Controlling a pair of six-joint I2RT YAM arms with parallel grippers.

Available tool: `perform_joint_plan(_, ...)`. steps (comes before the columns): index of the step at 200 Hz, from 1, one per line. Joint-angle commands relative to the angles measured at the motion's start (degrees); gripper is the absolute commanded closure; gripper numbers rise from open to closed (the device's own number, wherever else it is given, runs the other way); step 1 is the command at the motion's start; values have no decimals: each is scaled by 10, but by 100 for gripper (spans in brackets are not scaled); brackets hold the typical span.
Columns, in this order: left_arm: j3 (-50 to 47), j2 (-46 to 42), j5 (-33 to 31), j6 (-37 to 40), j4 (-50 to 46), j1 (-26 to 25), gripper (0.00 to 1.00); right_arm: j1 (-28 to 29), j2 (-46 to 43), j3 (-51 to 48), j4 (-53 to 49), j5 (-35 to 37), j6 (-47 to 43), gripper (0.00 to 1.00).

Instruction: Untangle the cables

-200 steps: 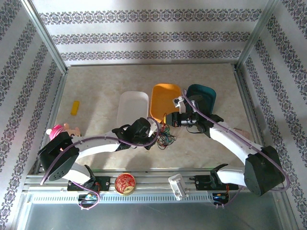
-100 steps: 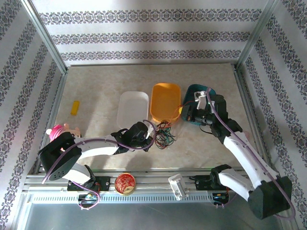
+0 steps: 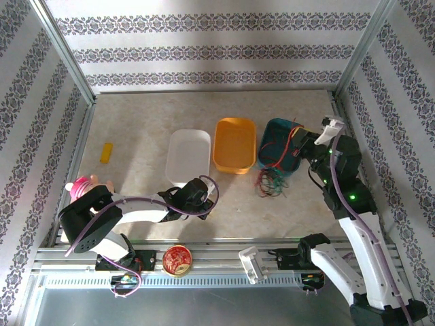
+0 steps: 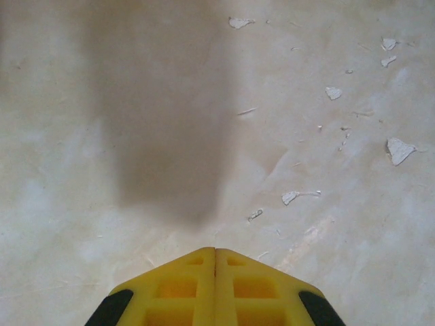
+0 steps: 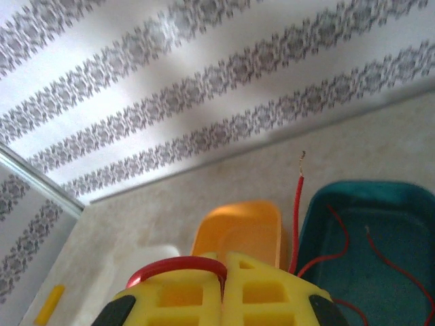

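Right gripper (image 5: 223,270), clamped on a red cable (image 5: 296,217) over the teal tray (image 5: 380,187), was lifting it fast; left gripper (image 4: 215,259) sat closed, empty.

The tabletop (image 4: 326,224) looks matt and marbled, chipped in flecks. The white tray (image 3: 188,156), orange tray (image 3: 234,145) and teal tray (image 5: 380,187) are smooth plastic. The red cable (image 5: 297,217) has glossy insulation; the frame (image 3: 217,255) is metal.
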Motion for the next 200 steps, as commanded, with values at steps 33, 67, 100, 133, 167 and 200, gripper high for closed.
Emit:
perform_joint_plan(33,7,-34,37,10,9,3,94,-4,17,48,16,-75,-19,100)
perform_joint_plan(67,52,-70,73,34,-16,3,56,-2,5,39,31,-157,-22,100)
perform_joint_plan(100,102,-85,112,52,-27,2,33,16,23,59,48,-261,1,100)
perform_joint_plan(133,150,-82,138,67,-35,-3,26,76,52,56,92,-266,44,100)
perform_joint_plan(167,172,-64,157,60,-26,-4,23,153,78,27,136,-158,69,100)
perform_joint_plan(200,169,-36,154,45,-6,-5,23,204,101,14,164,-65,86,100)
